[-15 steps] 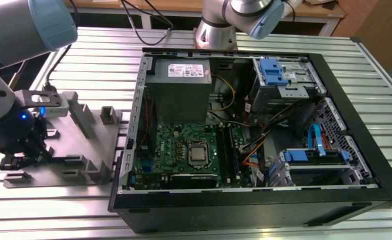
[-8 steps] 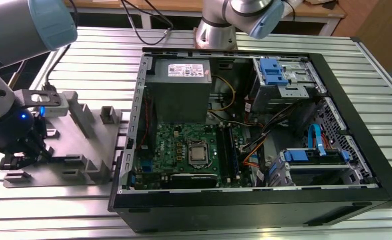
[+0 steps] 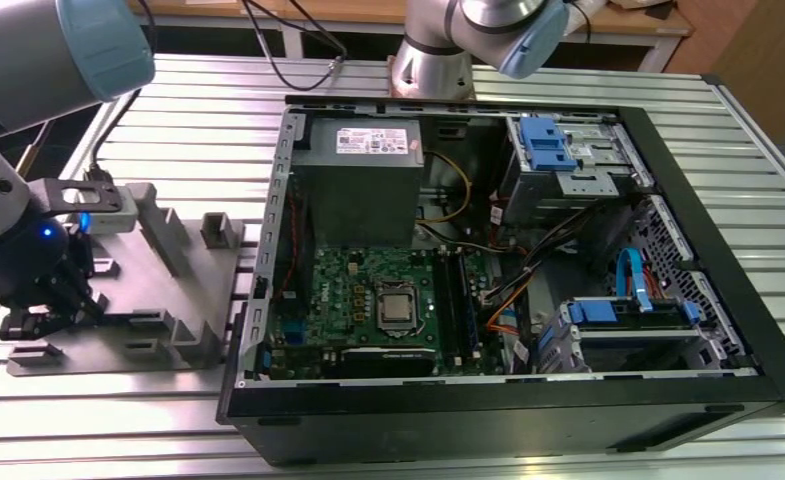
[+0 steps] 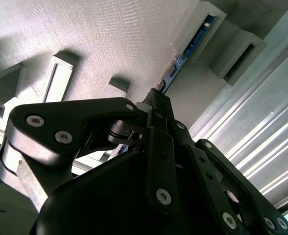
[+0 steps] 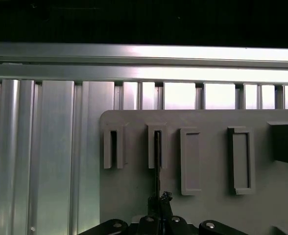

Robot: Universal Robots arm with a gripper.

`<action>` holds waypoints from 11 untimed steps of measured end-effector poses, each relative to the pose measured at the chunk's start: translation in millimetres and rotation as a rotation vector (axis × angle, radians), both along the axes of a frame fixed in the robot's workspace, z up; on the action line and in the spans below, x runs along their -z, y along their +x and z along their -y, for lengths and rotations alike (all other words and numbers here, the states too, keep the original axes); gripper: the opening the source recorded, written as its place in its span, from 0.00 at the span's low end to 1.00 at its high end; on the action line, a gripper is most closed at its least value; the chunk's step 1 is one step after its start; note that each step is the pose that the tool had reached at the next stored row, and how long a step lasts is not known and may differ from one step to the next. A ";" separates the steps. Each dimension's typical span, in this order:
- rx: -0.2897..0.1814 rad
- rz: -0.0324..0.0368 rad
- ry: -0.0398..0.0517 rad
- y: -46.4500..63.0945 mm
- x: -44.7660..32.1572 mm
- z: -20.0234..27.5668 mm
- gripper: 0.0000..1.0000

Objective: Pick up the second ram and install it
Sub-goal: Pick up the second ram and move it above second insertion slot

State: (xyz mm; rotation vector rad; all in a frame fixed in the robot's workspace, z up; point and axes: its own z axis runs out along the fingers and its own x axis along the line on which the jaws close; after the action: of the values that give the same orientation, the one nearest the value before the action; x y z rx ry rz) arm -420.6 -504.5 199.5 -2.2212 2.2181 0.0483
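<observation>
The black linkage of the pincer sits closest to the lens in the second wrist view. Its two fingers are drawn nearly together and clamped flat on either side of the memory stick, gripping it near the middle of its upper edge. That narrow closing fits the job, as I judge it, since the board is so thin that only a tight pinch across its faces would keep it from tilting. The stick stands on edge, and its far end is seated in the groove of a small upright block, which holds it vertical so the fingers can straddle it. The block rises from a grey plate that carries several similar blocks and rests on the ribbed metal tabletop. At the exterior view's left the pincer hangs low over this plate, well apart from the open computer case. Inside the case, the motherboard lies flat, its long black slots facing up.
</observation>
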 end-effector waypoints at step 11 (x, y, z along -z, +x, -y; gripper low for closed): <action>0.000 -0.0001 0.0002 -0.1 -1.9 0.0 0.08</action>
State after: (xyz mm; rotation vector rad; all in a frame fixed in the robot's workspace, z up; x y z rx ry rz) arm -420.6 -504.6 201.4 -2.2212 2.2181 0.0487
